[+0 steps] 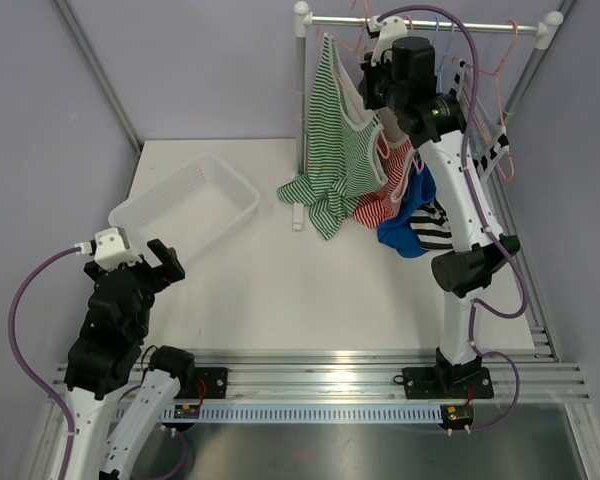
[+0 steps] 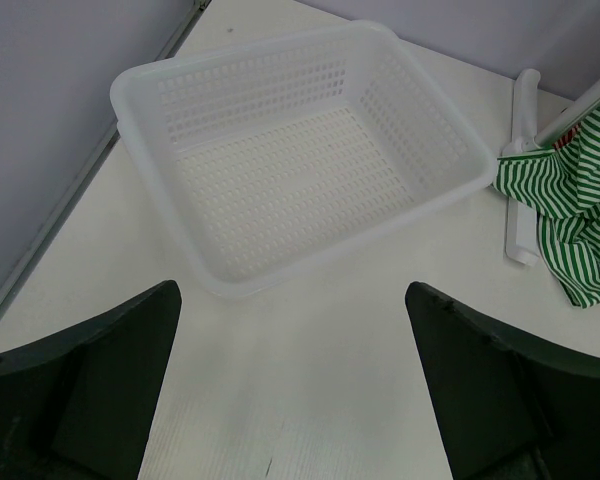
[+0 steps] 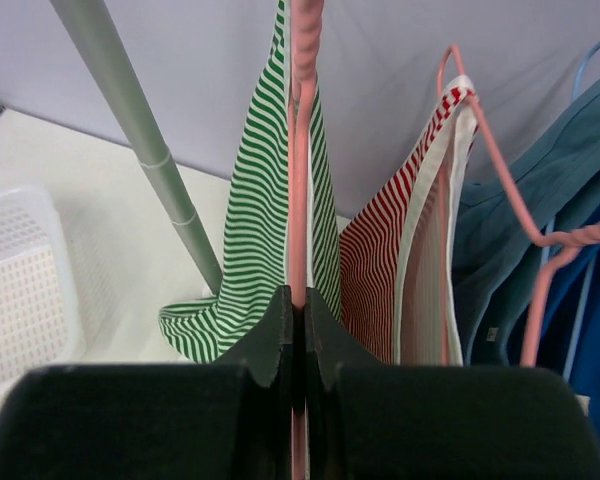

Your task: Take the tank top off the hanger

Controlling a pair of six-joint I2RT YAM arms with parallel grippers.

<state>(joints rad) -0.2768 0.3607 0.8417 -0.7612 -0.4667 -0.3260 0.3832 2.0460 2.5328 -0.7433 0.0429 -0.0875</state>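
Observation:
A green-and-white striped tank top hangs on a pink hanger at the left end of the rail. Its hem droops to the table. My right gripper is shut on the pink hanger, up by the rail. The green top shows on both sides of the hanger in the right wrist view. My left gripper is open and empty, well above the table in front of the basket. The top's hem shows at the right of the left wrist view.
A white mesh basket stands at the left of the table. A red-striped top, blue garments and a black-striped one hang beside the green top. The rack's grey post stands left of it.

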